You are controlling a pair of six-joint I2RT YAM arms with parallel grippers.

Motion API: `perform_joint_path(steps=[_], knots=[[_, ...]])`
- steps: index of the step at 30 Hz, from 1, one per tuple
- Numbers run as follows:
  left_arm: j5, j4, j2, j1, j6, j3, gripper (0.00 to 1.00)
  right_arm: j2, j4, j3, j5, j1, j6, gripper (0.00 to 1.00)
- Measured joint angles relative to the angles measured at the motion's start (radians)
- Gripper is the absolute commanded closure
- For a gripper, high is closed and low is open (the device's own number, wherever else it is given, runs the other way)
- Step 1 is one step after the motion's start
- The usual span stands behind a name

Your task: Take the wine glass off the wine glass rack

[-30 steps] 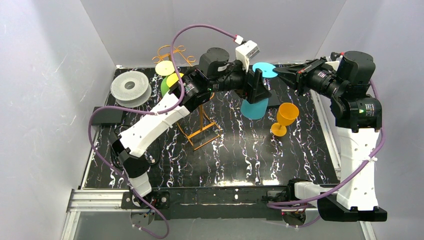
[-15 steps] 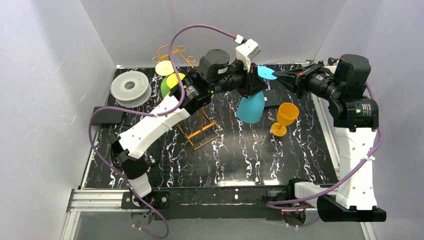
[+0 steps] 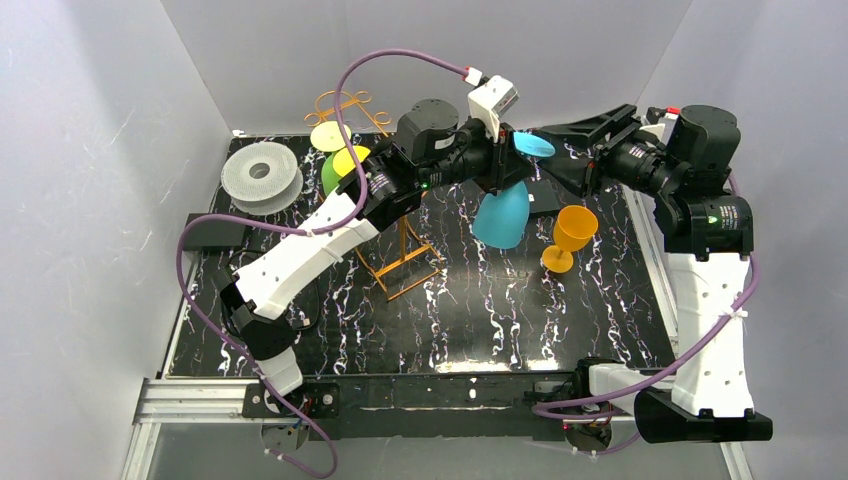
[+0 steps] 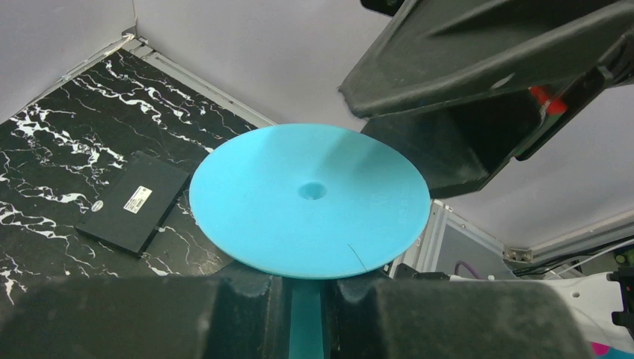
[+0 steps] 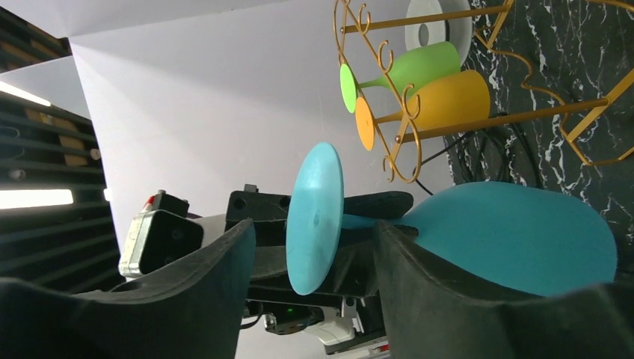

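A blue wine glass [image 3: 500,218] hangs off the rack in mid-air, bowl down and foot [image 3: 533,146] up. My left gripper [image 3: 511,168] is shut on its stem [image 4: 306,323], just under the round foot [image 4: 310,198]. My right gripper [image 3: 551,148] is open, its fingers [image 5: 187,292] standing on either side of the foot [image 5: 314,221] without touching it. The orange-gold wine glass rack [image 3: 352,106] stands at the back left, with a green glass [image 5: 411,66] and a yellow-orange glass [image 5: 442,101] hanging on it.
An orange glass [image 3: 571,236] stands upright on the table below the right gripper. A white spool [image 3: 262,175] sits at the back left. One flat black box [image 3: 214,231] lies at the left edge, another [image 4: 134,202] under the blue glass.
The left gripper closed on the blue glass's stem. The right gripper, shut on the foot before, has now opened. The bowl swung lower.
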Motion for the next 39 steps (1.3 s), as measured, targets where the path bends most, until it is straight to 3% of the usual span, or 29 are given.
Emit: perform_joint_path(steps=[4,11,19,27,39], knots=[[-0.023,-0.002,0.001,-0.003,-0.022,0.0,1.0,0.0,0.014,0.0,-0.013,0.0,-0.008,0.22],[-0.094,-0.019,0.001,-0.003,-0.045,0.002,1.0,0.0,0.014,0.0,-0.013,-0.019,-0.038,0.18],[-0.271,-0.023,0.001,-0.003,-0.14,0.019,1.0,-0.027,-0.008,0.036,0.043,-0.031,-0.203,0.15],[-0.382,-0.021,0.02,-0.002,-0.235,0.157,1.0,-0.2,0.084,-0.122,0.12,-0.033,-0.287,0.16],[-0.479,-0.047,0.129,0.125,-0.718,0.334,1.0,-0.386,0.357,-0.351,0.221,-0.035,-0.303,0.21]])
